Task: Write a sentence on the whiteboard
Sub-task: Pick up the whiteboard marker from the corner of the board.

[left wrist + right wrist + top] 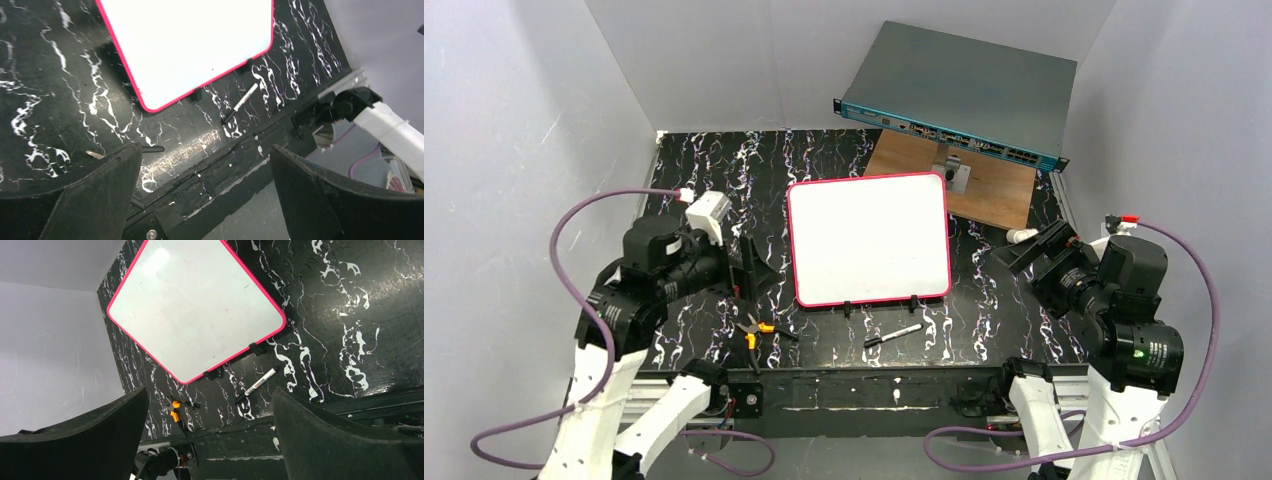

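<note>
Both claws are spread wide with nothing in them. The left claw [205, 150] and right claw [210, 390] hang above the counter [984, 300], which is black with white marble veins. Closest in there's a black marker [892, 334] with a white label (print too small to read) and orange-handled pliers [754, 330]. Just behind them, mid-counter, is the whiteboard [869, 240]: glossy white, rounded corners, thin pink-red frame. At the back are a wooden board [994, 190] and a grey-teal switch box [964, 90].
</note>
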